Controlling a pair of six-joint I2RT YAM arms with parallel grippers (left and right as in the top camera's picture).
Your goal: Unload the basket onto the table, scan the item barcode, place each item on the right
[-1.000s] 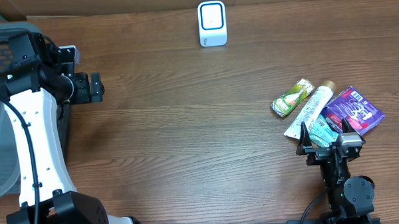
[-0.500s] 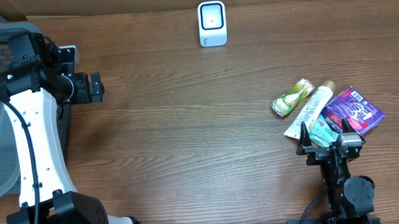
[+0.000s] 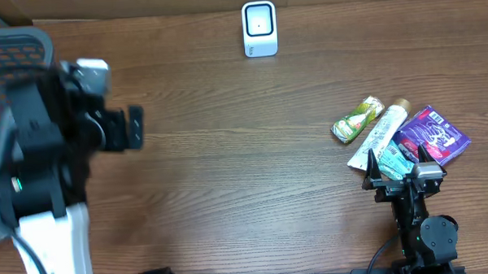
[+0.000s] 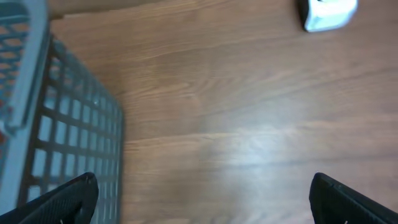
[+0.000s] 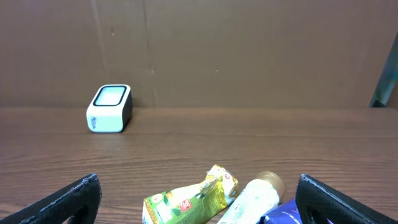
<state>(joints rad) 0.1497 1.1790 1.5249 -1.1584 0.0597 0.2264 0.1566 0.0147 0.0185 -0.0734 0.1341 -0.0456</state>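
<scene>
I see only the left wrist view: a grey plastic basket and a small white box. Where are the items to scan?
Observer: They lie piled at the right side of the brown wooden table: a green foil pouch, a white plastic tube, a purple packet.
Operator: Does the right gripper hold one?
Observer: No, it stands wide open at the pile's near edge, gripping nothing.
Operator: Is the white box near them?
Observer: No, the small white scanner box stands apart, at the middle of the far edge.
</scene>
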